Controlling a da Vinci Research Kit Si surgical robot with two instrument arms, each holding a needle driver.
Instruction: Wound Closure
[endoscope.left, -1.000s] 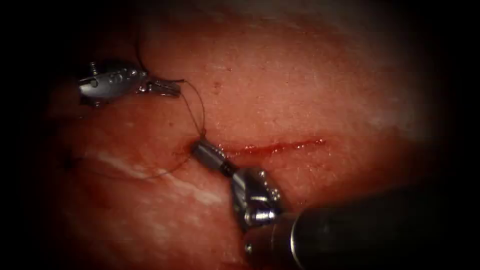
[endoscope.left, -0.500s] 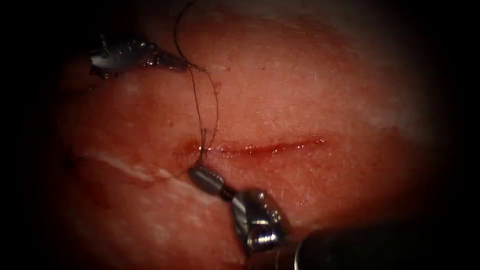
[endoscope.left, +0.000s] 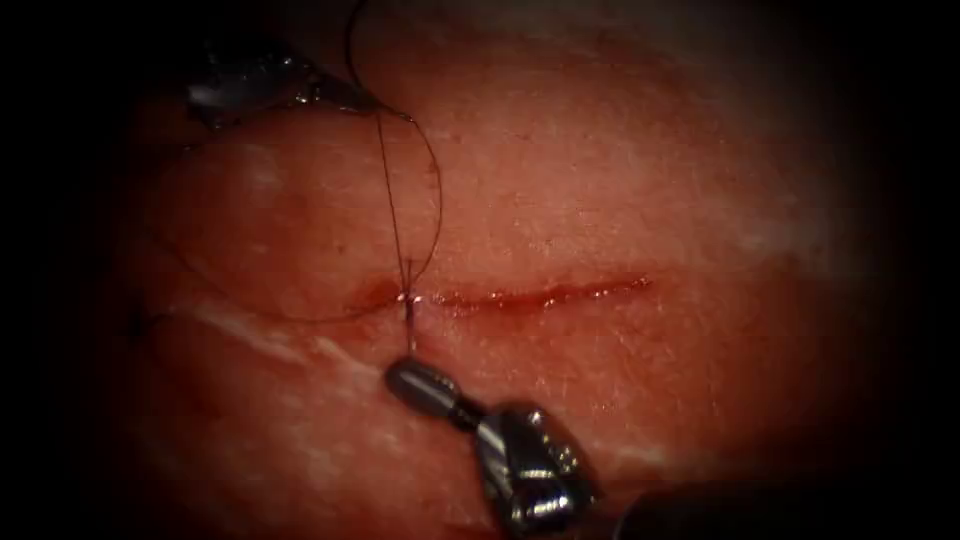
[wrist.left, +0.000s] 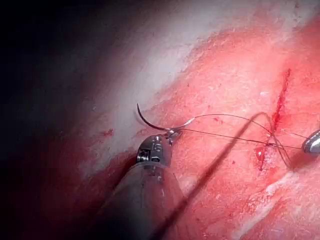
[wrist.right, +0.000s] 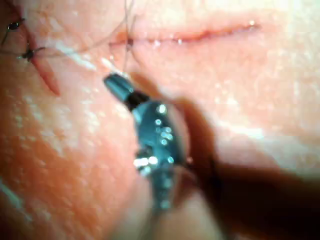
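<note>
Left wrist view: left tool (wrist.left: 170, 134) grips needle (wrist.left: 150, 121) near thread (wrist.left: 225, 136).

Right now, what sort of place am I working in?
Likely a bench suturing setup: bare tissue with a short cut, no patient. Left tool holds the needle near its thread end, clear of the tissue; right tool holds thread.
</note>
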